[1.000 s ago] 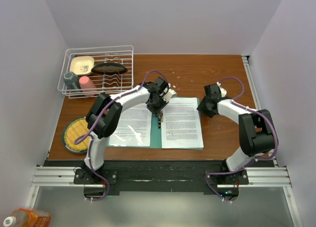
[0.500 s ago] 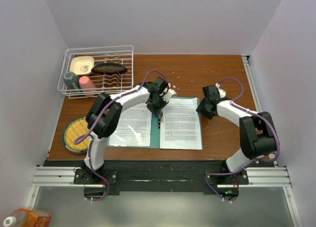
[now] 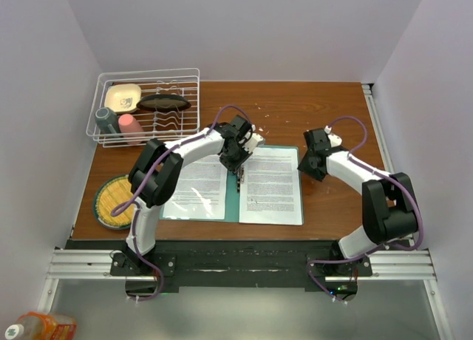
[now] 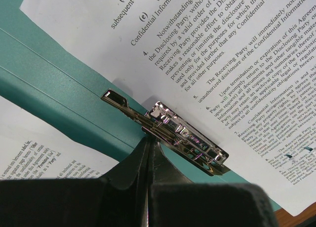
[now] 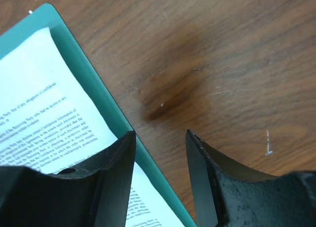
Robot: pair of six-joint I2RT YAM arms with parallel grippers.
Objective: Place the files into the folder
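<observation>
Left arm: arched out over the table (image 3: 325, 111) from the near left, wrist bent down at the folder's spine. Left gripper (image 4: 149, 140): fingers pressed together, nothing between them, tips against the near side of the metal clip (image 4: 170, 134). Right arm: elbow raised at the right, forearm reaching in toward the folder's far right corner. Right gripper (image 5: 159, 135): jaws apart and empty, hovering over the folder's right edge, one finger (image 5: 116, 168) above the paper, the other above bare wood. Folder (image 3: 234, 201): teal, lying open and flat at mid-table. Files: one printed sheet (image 3: 272, 183) on the right half, another (image 3: 198, 186) on the left half, the clip on the spine between them. Surroundings: white wire rack (image 3: 148, 72) at the far left corner, holding a cream dish (image 3: 122, 97), a dark oval dish (image 3: 163, 102), a grey-green cup (image 3: 106, 120) and a pink cup (image 3: 131, 127); yellow plate (image 3: 116, 201) just left of the folder, partly behind the left arm.
</observation>
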